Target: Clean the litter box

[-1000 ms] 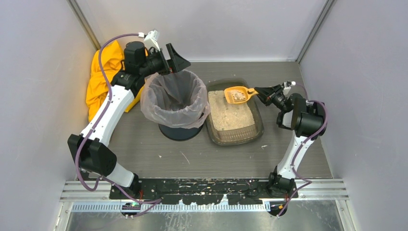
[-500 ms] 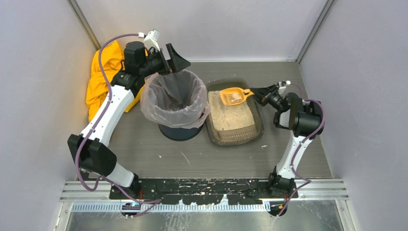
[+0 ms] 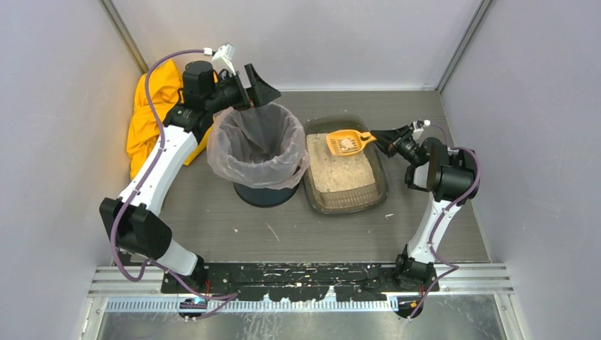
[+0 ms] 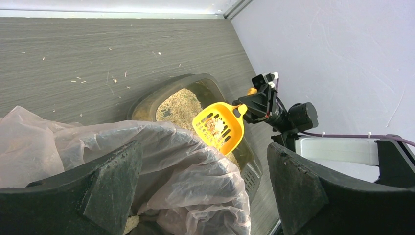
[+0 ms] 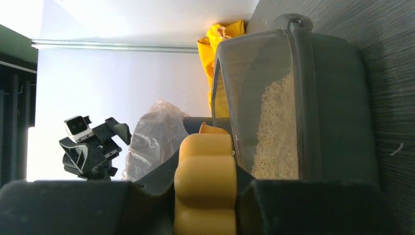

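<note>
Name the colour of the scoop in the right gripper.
The slotted scoop is orange-yellow; the left wrist view shows it best.

Left arm stretched far forward, left gripper [image 3: 259,86] spread wide, right arm bent, right gripper [image 3: 381,137] clamped on orange scoop [image 3: 344,143] handle.

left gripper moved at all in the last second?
No. The left gripper hangs open over the far rim of the bin, at the same spot against that rim in all the top views.

no readable text, labels, brands or numbers anywhere
</note>
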